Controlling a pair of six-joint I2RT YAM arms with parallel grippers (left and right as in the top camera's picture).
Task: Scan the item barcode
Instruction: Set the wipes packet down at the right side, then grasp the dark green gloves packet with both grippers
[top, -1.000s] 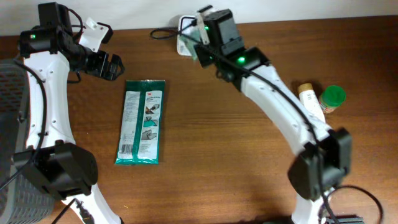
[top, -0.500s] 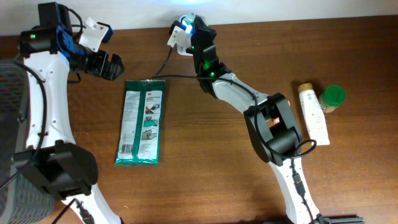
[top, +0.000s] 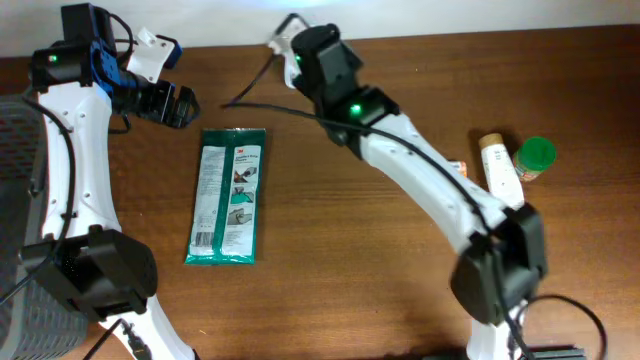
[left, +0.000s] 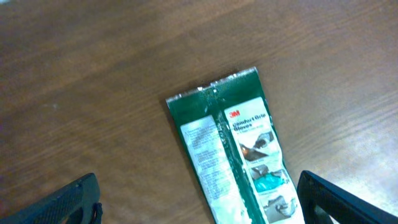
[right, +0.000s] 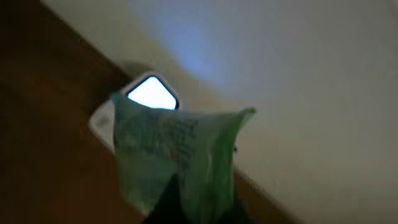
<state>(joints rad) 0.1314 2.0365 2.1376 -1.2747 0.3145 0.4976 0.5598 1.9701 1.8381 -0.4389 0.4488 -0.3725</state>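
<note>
One brown wood table (top: 340, 260), pale wall (top: 450, 15) behind — left tool (top: 178, 104) released, right tool (top: 292, 42) clenching pouch (right: 174, 155).

Here's the table (top: 350, 260): warm brown wood, its grain running left to right, filling nearly the whole overhead view. Along the far edge sits a thin strip of pale, cream-white wall (top: 520, 14). A cool bluish-white glow (top: 310, 9) falls on that wall near the middle of the far edge. The right wrist view catches it too, as a soft, blurred blue patch on the pale surface. At the left edge there's a dark grey mesh panel (top: 12, 150), partly out of view; what it belongs to is unclear.
</note>
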